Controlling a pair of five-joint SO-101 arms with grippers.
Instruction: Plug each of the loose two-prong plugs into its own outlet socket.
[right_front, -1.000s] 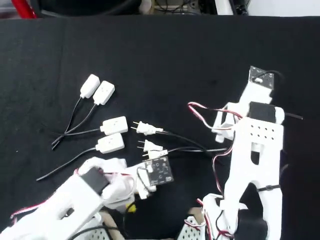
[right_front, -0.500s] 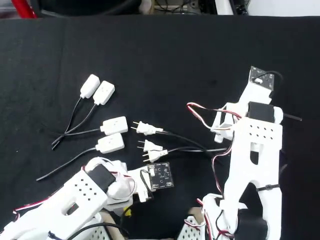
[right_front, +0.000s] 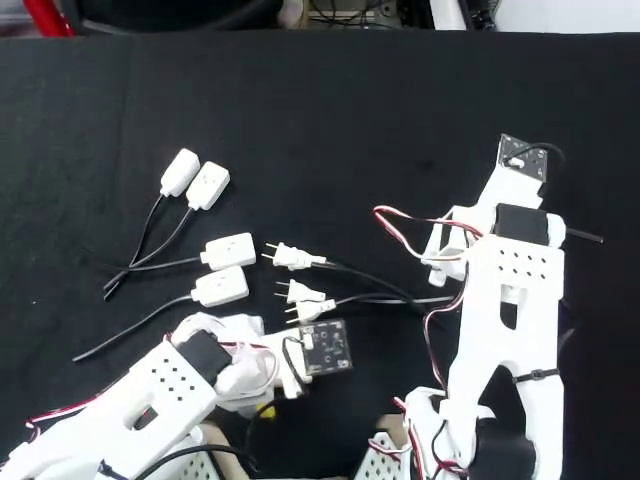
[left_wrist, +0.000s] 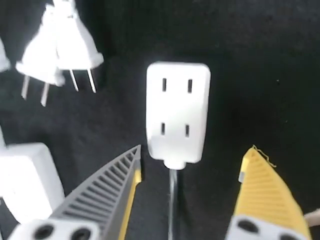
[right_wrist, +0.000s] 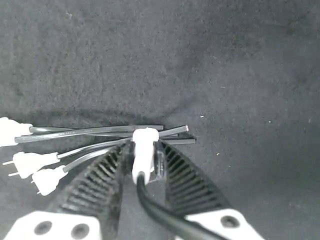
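Five white outlet sockets lie on the black cloth: two at the far left and three nearer. Loose two-prong plugs lie to their right, prongs toward the sockets. My left gripper is open, its grey finger and yellow finger straddling the cable end of a socket. Two plugs lie beyond it. My right gripper is shut on a white plug with a black cable, above crossed cables.
Black cables run from the plugs toward the right arm, whose red and white wires loop beside it. Thin socket cables trail left. Another socket lies beside my grey finger. The cloth's far quarter is bare.
My left arm has dropped lower and shifted slightly by the nearest socket. The right arm, plugs and sockets have not moved.
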